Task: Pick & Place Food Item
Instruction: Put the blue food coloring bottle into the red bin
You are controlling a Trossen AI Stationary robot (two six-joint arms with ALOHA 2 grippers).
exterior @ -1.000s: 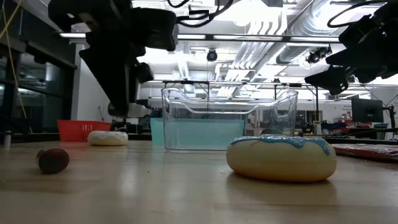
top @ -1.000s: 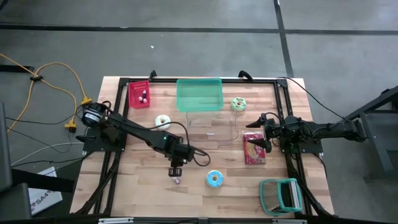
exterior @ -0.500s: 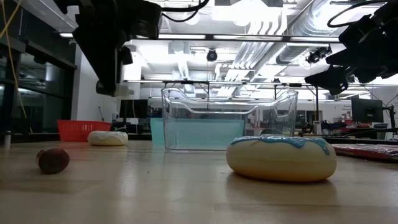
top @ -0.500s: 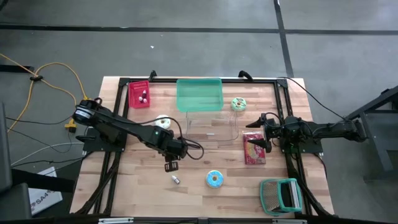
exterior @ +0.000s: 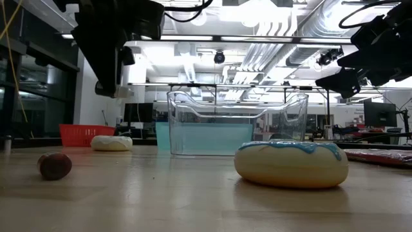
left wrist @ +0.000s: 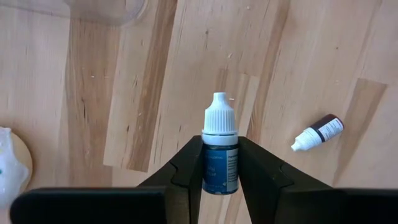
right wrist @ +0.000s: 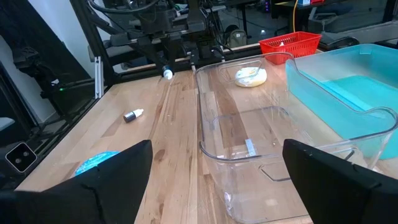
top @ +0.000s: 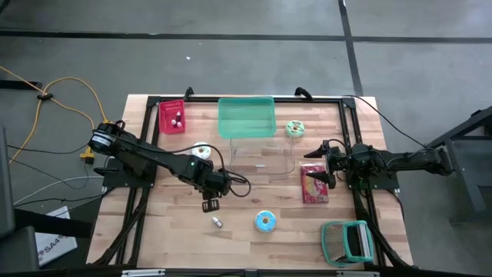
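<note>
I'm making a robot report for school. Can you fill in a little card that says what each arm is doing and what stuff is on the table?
left gripper: shut on a small blue dropper bottle, held above the table
right gripper: open, empty, waiting at the table's right side
second dropper bottle: lying on the wood
clear tub: middle of the table, empty
teal bin: behind the tub
blue-iced donut: near front edge
red basket: back left

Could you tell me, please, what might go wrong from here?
The left tool pinches the small blue white-capped dropper bottle only low on its body, so it might slip or tilt. A second, dark dropper bottle lies loose on the wooden table nearby and could be knocked.
</note>
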